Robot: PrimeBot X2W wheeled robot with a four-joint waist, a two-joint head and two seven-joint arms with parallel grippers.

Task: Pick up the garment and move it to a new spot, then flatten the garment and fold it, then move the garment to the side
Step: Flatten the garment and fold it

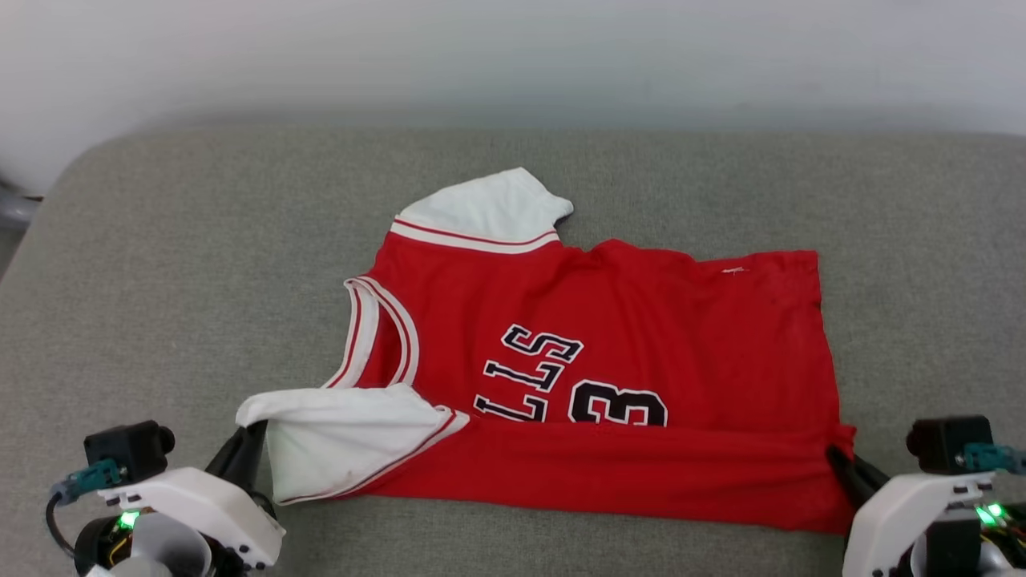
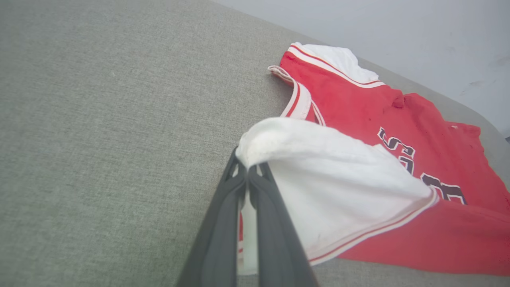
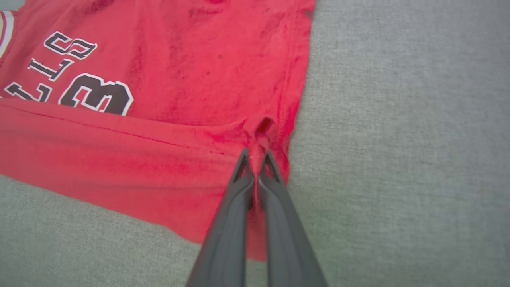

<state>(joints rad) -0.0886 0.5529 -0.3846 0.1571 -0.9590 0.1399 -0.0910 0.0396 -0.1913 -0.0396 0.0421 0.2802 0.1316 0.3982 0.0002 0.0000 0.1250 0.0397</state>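
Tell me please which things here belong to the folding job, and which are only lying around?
For the job:
garment, a red jersey
left claw, shut on its white sleeve
right claw, shut on its red corner

Only around:
grey cushion, bearing the garment
wall behind

head overhead, wrists close, sharing garment (image 1: 641, 312)

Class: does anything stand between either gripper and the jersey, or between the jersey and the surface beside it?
Nothing visible does. The left gripper pinches its white sleeve, the right gripper its red edge; only grey cushion surrounds the jersey.
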